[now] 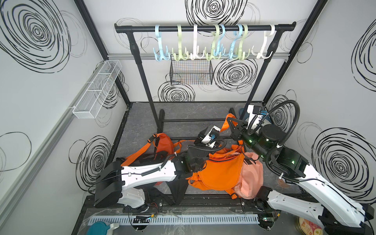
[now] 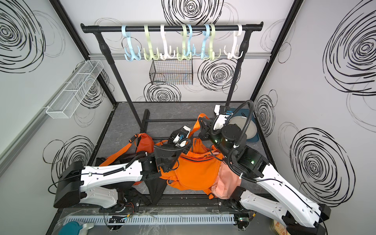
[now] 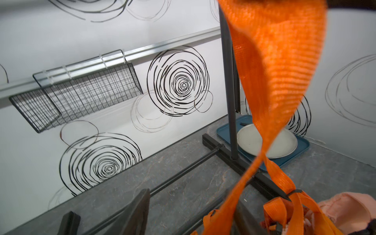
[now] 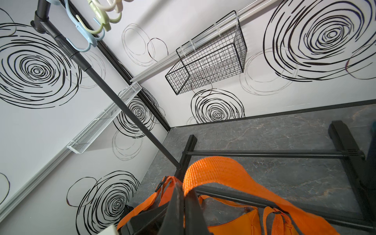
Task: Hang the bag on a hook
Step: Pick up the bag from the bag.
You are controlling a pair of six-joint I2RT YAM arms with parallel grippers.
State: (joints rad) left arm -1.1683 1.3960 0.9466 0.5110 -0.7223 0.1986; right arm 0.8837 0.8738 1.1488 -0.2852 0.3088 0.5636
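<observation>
A: While hooks (image 1: 195, 44) hang far above, what's listed?
B: Left gripper (image 1: 204, 133): jaws parted beside strap (image 3: 274, 61). Orange bag (image 1: 221, 173): floor, near centre, between arms. Right gripper (image 1: 231, 123): pressed onto strap, raised above bag's far edge.

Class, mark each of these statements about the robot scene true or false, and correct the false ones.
1. The right gripper is shut on the strap of the orange bag. True.
2. A bag hangs from one of the hooks. False: every hook on the rail is bare, and the orange bag lies on the table.
3. The white plate sits in the black wire basket. False: it rests on the blue tray on the table.
4. The black wire basket is fixed on the back wall. True.
5. The left gripper grips the strap. False: its jaws stand apart with nothing between them.
</observation>
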